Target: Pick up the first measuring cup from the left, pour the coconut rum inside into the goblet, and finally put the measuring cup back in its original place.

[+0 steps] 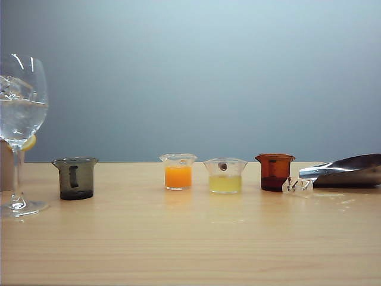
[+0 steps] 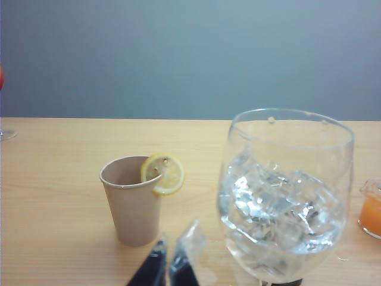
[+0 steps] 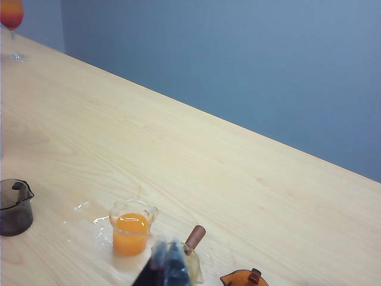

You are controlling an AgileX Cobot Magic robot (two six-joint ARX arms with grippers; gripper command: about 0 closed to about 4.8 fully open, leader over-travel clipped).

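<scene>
The smoky grey measuring cup point(image 1: 75, 177) point(image 3: 13, 205) stands upright at the left end of the row of cups, with no gripper near it. I cannot make out a liquid level in it. The goblet point(image 1: 18, 119) point(image 2: 286, 196) at the far left holds ice cubes and clear liquid, which I take for the coconut rum point(image 1: 21, 119). My left gripper point(image 2: 174, 241) is held level above the table, short of the goblet, fingers close together with nothing between them; the exterior view does not show it. My right gripper point(image 1: 296, 186) point(image 3: 166, 245) is shut and empty, held high above the table.
The row also holds an orange-filled cup point(image 1: 178, 171) point(image 3: 131, 229), a pale yellow cup point(image 1: 225, 176) and an amber cup point(image 1: 274, 171). A paper cup point(image 2: 134, 205) with a lemon slice point(image 2: 164, 173) stands behind the goblet. A red drink point(image 3: 12, 15) stands far off.
</scene>
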